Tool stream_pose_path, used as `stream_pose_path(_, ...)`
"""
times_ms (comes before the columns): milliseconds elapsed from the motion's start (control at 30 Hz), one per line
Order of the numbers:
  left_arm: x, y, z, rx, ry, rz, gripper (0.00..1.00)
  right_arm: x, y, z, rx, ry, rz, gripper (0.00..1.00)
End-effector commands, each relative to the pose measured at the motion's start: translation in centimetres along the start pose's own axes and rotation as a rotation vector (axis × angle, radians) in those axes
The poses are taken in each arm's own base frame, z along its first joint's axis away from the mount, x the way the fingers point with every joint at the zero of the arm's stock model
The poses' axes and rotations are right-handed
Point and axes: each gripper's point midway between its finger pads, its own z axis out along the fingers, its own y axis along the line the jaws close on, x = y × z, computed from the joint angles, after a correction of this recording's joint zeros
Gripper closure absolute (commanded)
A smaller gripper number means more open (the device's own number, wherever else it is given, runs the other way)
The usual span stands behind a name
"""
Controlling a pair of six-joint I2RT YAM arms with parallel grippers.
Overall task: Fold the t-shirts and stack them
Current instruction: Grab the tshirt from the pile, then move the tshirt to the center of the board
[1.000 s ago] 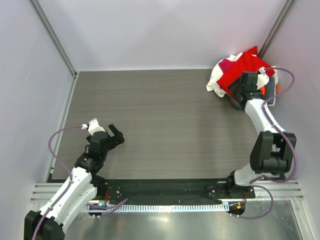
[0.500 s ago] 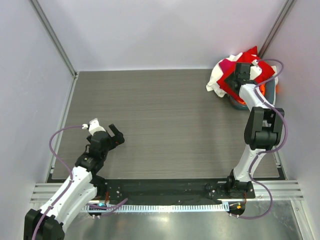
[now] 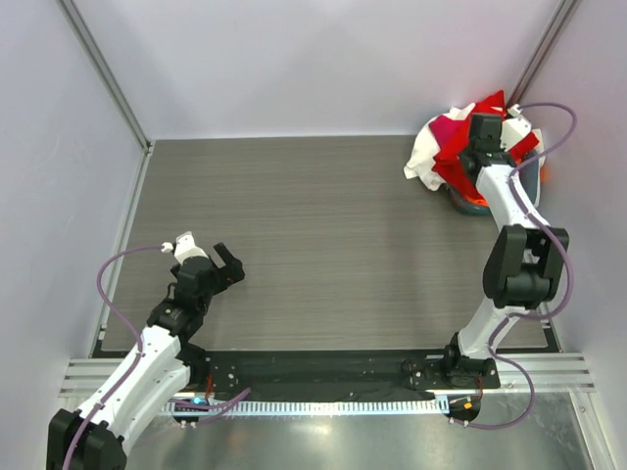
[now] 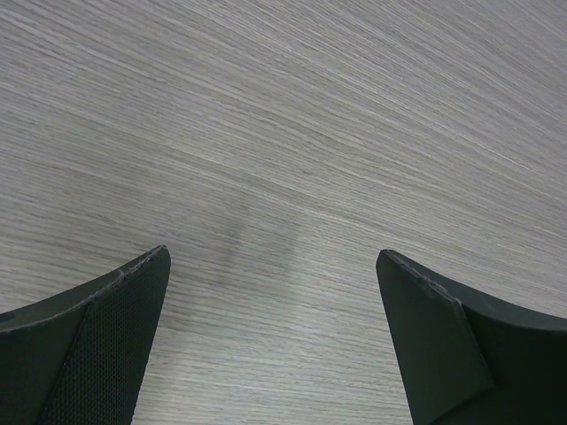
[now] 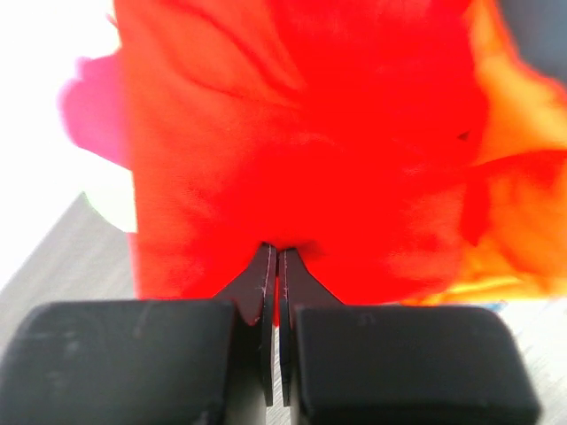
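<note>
A heap of t-shirts sits at the table's far right corner, with a bright red t-shirt (image 3: 458, 147) on top, white cloth (image 3: 423, 157) hanging off its left side and a magenta bit (image 3: 443, 127) behind. My right gripper (image 3: 482, 130) reaches into the heap. In the right wrist view its jaws are pressed together on a fold of the red t-shirt (image 5: 301, 133), right gripper (image 5: 278, 251); orange cloth (image 5: 509, 115) shows at the right. My left gripper (image 3: 217, 262) hangs open over bare table at the near left, left gripper (image 4: 273, 266) with nothing between its fingers.
The heap lies in a grey basket (image 3: 529, 176) against the right wall. Grey walls close in the wood-grain table (image 3: 313, 235) on three sides. A black rail runs along the near edge by the arm bases.
The right gripper moved further up into the heap and closed on the red t-shirt. The left arm has not moved.
</note>
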Motion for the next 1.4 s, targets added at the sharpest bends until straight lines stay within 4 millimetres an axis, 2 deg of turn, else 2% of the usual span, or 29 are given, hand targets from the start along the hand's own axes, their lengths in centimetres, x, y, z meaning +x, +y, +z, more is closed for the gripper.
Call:
stream_pose_path(0, -2.2, -1.6, -0.2, 0.046, -0.061, -0.014, 0.00, -7.6, 0.9, -6.0, -0.086, -0.182, 0.076, 0.99)
stream_pose_path(133, -2.3, -1.5, -0.3, 0.045, -0.065, -0.015, 0.00, -10.2, 3.1, -11.2, -0.263, -0.202, 0.105, 0.99)
stream_pose_path(200, -2.2, -1.4, -0.3, 0.043, -0.064, -0.016, 0.00, -12.6, 5.1, -15.4, -0.375, -0.245, 0.111, 0.99)
stream_pose_path(233, -2.3, -1.5, -0.3, 0.047, -0.067, -0.018, 0.00, -13.1, 5.8, -16.8, -0.412, -0.239, 0.105, 0.99)
stream_pose_path(267, -2.3, -1.5, -0.3, 0.047, -0.067, -0.018, 0.00, -13.0, 7.8, -19.2, -0.520, -0.211, 0.091, 0.99)
stream_pose_path(300, -2.3, -1.5, -0.3, 0.047, -0.067, -0.018, 0.00, -14.9, 9.3, -22.6, -0.618, -0.233, 0.106, 0.99)
stream_pose_path(333, -2.3, -1.5, -0.2, 0.046, -0.066, -0.016, 0.00, -15.0, 10.3, -24.4, -0.680, -0.200, 0.143, 0.99)
stream_pose_path(367, -2.3, -1.5, -0.2, 0.047, -0.067, -0.017, 0.00, -14.1, 12.4, -27.4, -0.802, -0.150, 0.136, 0.99)
stream_pose_path(400, -2.3, -1.6, -0.3, 0.049, -0.067, -0.016, 0.00, -12.9, 15.1, -31.9, -0.941, -0.106, 0.123, 0.99)
stream_pose_path(467, -2.2, -1.6, -0.2, 0.048, -0.063, -0.013, 0.00, -11.2, 17.8, -36.8, -1.098, -0.024, 0.123, 0.99)
stream_pose_path(500, -2.2, -1.5, -0.3, 0.045, -0.060, -0.009, 0.00, -8.7, 19.5, -40.0, -1.193, 0.061, 0.105, 0.99)
stream_pose_path(533, -2.5, -1.5, -0.4, 0.041, -0.067, -0.009, 0.00, -7.4, 20.5, -41.3, -1.248, 0.120, 0.099, 0.99)
stream_pose_path(600, -2.6, -1.3, -0.5, 0.037, -0.076, -0.014, 0.00, -5.3, 21.8, -45.9, -1.400, 0.261, 0.085, 0.99)
stream_pose_path(667, -2.7, -1.2, -0.8, 0.038, -0.090, -0.020, 0.00, -5.2, 22.0, -47.7, -1.457, 0.306, 0.091, 0.99)
stream_pose_path(733, -2.6, -0.9, -0.9, 0.033, -0.097, -0.024, 0.00, -6.7, 20.9, -48.6, -1.462, 0.245, 0.105, 0.99)
stream_pose_path(800, -3.0, -0.9, -1.2, 0.045, -0.117, -0.032, 0.00, -6.4, 19.9, -46.5, -1.375, 0.173, 0.093, 0.99)
stream_pose_path(833, -3.1, -0.9, -1.3, 0.047, -0.125, -0.034, 0.00, -7.0, 19.2, -44.2, -1.266, 0.103, 0.130, 0.99)
stream_pose_path(867, -3.2, -0.7, -1.3, 0.041, -0.132, -0.035, 0.00, -5.2, 17.5, -42.0, -1.180, 0.103, 0.127, 0.99)
stream_pose_path(900, -3.3, -0.7, -1.5, 0.042, -0.144, -0.041, 0.00, -4.4, 16.4, -40.2, -1.105, 0.094, 0.143, 0.99)
stream_pose_path(933, -3.4, -0.5, -1.5, 0.037, -0.147, -0.042, 0.00, -3.3, 15.3, -38.2, -1.025, 0.084, 0.159, 0.92)
stream_pose_path(967, -3.4, -0.4, -1.6, 0.031, -0.152, -0.045, 0.00, 0.4, 13.3, -35.9, -0.959, 0.137, 0.129, 0.59)
stream_pose_path(1000, -3.4, -0.3, -1.7, 0.031, -0.156, -0.046, 0.00, 2.6, 12.4, -34.6, -0.923, 0.177, 0.123, 0.38)
stream_pose_path(1033, -3.5, -0.2, -1.7, 0.029, -0.159, -0.049, 0.00, 4.7, 11.2, -33.4, -0.883, 0.211, 0.115, 0.24)
stream_pose_path(1067, -3.4, -0.2, -1.7, 0.030, -0.158, -0.048, 0.00, 9.6, 8.6, -30.5, -0.792, 0.288, 0.067, 0.13)
stream_pose_path(1133, -3.4, -0.4, -1.8, 0.040, -0.156, -0.048, 0.00, 12.2, 5.6, -29.7, -0.752, 0.321, 0.063, 0.10)
stream_pose_path(1167, -3.3, -0.5, -1.8, 0.046, -0.152, -0.047, 0.00, 15.1, 3.1, -28.0, -0.685, 0.350, 0.026, 0.09)
stream_pose_path(1200, -3.1, -0.9, -1.7, 0.067, -0.139, -0.044, 0.00, 15.2, 1.9, -28.2, -0.687, 0.339, 0.022, 0.10)
stream_pose_path(1267, -2.9, -1.4, -1.7, 0.088, -0.120, -0.043, 0.00, 17.4, 0.0, -27.5, -0.677, 0.354, -0.063, 0.20)
stream_pose_path(1367, -1.9, -2.8, -2.0, 0.125, -0.026, -0.104, 0.00, 19.0, -1.0, -27.1, -0.668, 0.385, -0.188, 0.28)
